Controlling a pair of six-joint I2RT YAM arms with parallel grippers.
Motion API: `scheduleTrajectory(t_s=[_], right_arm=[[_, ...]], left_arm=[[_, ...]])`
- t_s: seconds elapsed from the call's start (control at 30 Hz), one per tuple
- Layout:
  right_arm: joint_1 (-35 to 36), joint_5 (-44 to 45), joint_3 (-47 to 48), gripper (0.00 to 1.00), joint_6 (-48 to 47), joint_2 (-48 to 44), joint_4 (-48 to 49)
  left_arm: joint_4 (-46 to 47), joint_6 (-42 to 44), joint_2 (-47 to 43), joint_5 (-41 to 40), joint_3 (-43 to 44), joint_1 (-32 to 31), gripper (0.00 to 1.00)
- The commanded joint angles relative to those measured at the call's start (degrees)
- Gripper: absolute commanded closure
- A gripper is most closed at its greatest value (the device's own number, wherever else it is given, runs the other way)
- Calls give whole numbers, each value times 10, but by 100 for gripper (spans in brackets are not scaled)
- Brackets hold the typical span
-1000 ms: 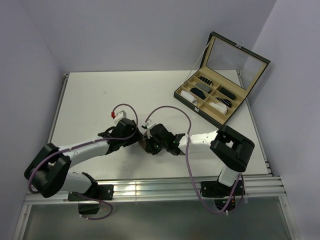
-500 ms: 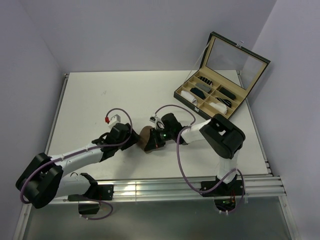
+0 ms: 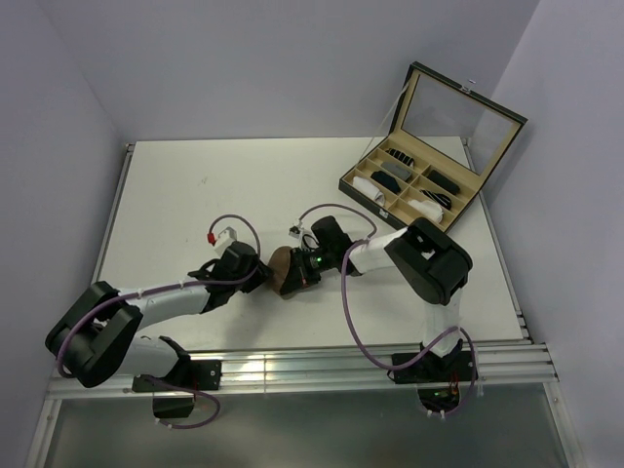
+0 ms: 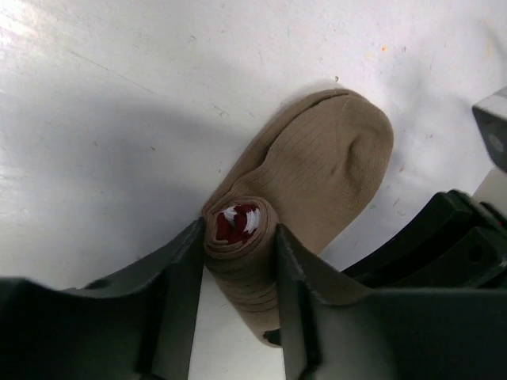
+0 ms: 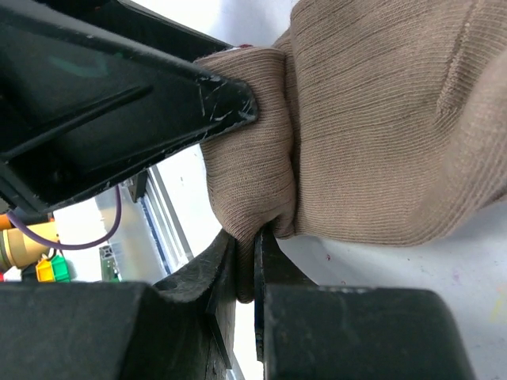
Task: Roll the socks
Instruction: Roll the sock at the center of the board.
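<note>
Our left end effector (image 4: 240, 237) is clamped on the rolled cuff end of the tan sock (image 4: 317, 174), its jaws pressing both sides of the roll. The unrolled toe lies flat on the worktop (image 4: 119, 119) just ahead of it. Our right end effector (image 5: 247, 245), nearly shut, pinches a fold of the sock at its tips beside the roll, which we judge is meant to stop the roll unwinding.

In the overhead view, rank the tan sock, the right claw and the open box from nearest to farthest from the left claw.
1. The sock: held in the left claw itself, near centre.
2. The right claw: just to the right, pinching the same sock from the other side.
3. The box: far right corner, well away.
</note>
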Motion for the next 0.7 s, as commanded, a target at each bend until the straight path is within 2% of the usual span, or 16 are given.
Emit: scheduleTrajectory(t_s=[0.0, 0.07, 0.13, 0.17, 0.23, 0.27, 0.33, 0.37, 0.43, 0.6, 0.67], right_arm=[[1, 2, 7, 100, -9, 9, -44], [1, 10, 0, 97, -12, -10, -38], [2, 30, -9, 93, -28, -30, -44], [3, 41, -12, 87, -36, -41, -48], [7, 83, -18, 80, -66, -82, -71], [10, 103, -21, 72, -77, -95, -78], [16, 144, -29, 65, -108, -140, -94], [27, 195, -33, 60, -117, -157, -107], [40, 247, -45, 55, -139, -202, -113], [127, 454, -72, 52, -194, -276, -104], [159, 499, -80, 52, -209, -291, -89]], left_arm=[[2, -17, 17, -23, -15, 1, 63], [4, -21, 21, -23, -18, 1, 75], [5, -16, 29, -20, -18, 1, 82], [5, -14, 31, -19, -17, 1, 89], [3, -7, 36, -15, -12, 1, 96], [4, -3, 36, -12, -11, 1, 100], [-6, 8, 40, -7, -1, 1, 100], [-8, 11, 41, -4, 1, 1, 100], [-17, 24, 46, 6, 11, 2, 100], [-24, 40, 64, 34, 27, 1, 100], [-25, 44, 71, 49, 31, 1, 100]])
